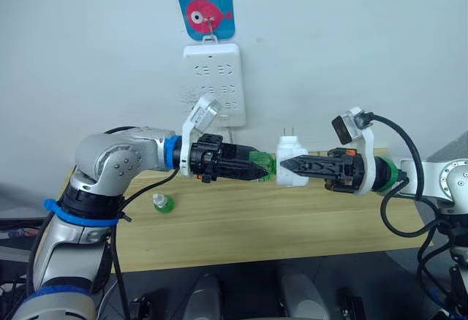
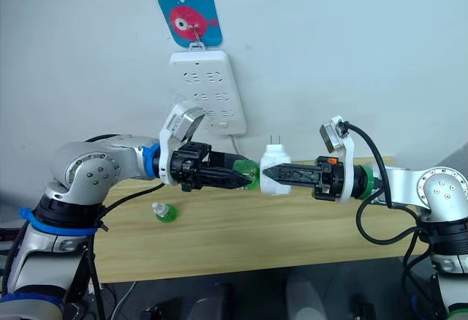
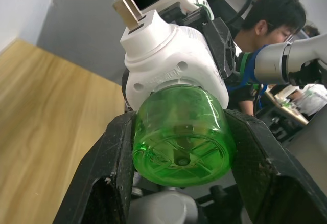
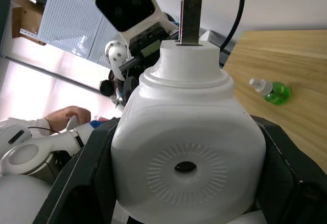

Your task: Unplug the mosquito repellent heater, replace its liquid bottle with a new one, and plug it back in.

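Held in mid-air above the surface, the mosquito repellent heater [image 1: 291, 161] is clenched in my right claw [image 1: 287, 164] while my left claw [image 1: 268, 167] grasps its green bottle [image 3: 180, 134]; twisting off-axis could jam the thread or slip my grip

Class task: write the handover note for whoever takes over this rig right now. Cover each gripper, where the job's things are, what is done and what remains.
Right gripper: shut on the mosquito repellent heater, held in the air above the wooden table, prongs up.
Left gripper: shut on the green bottle, which sits in the heater's base.
Another green bottle lies on the table.
Done: heater is unplugged from the power strip on the wall.
Left: I cannot tell which bottle is the new one, so check that, finish the swap, then plug the heater back in.
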`<state>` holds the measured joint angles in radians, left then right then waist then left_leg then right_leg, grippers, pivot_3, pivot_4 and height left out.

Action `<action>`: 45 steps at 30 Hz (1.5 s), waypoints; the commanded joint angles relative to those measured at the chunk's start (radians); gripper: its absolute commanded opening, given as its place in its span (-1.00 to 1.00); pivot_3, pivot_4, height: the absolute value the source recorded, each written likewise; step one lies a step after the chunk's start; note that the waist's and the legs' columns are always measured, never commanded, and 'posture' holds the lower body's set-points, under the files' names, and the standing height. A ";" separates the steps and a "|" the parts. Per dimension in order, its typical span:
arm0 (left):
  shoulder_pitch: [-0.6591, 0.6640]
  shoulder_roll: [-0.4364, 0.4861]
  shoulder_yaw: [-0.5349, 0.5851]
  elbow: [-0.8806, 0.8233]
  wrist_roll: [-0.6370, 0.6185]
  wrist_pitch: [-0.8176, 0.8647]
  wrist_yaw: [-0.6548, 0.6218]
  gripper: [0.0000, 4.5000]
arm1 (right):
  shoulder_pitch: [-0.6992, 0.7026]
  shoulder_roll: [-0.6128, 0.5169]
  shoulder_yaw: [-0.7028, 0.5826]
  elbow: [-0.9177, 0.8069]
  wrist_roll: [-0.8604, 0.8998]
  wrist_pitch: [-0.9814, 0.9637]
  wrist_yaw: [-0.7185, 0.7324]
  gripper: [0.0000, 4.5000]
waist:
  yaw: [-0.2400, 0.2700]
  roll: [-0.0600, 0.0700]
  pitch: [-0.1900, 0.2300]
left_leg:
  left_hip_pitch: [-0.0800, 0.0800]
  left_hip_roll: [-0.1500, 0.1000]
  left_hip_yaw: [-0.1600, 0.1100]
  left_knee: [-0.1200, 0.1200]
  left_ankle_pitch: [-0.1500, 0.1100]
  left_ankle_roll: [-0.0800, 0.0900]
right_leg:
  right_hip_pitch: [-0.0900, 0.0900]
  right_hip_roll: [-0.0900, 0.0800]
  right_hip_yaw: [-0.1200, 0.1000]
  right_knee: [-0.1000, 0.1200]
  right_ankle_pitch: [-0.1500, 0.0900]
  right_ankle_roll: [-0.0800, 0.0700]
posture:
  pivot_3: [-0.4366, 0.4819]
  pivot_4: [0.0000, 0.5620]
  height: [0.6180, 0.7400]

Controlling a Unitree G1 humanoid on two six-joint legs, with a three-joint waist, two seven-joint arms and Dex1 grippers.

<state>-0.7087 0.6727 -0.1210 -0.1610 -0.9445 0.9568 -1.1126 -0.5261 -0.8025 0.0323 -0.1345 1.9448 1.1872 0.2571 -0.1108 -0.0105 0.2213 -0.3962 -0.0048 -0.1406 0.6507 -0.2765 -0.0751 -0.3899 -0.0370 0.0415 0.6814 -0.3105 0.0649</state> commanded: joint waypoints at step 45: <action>-0.014 0.122 0.015 -0.029 -0.045 0.074 0.013 -0.02 | 0.007 -0.033 -0.005 -0.060 0.013 0.016 0.012 0.34 | 0.015 0.003 0.003 | -0.001 -0.001 -0.002 0.004 -0.002 0.004 | 0.001 0.000 -0.001 0.001 0.001 0.000 | -0.26 -0.21 0.91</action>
<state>-0.7109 0.7698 -0.1721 -0.2186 -0.9308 0.9286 -1.1265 -0.5279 -0.8158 0.0367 -0.1609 1.9458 1.1870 0.2572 -0.0955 -0.0080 0.2241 -0.3971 -0.0057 -0.1422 0.6546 -0.2787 -0.0713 -0.3892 -0.0368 0.0407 0.6826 -0.3097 0.0652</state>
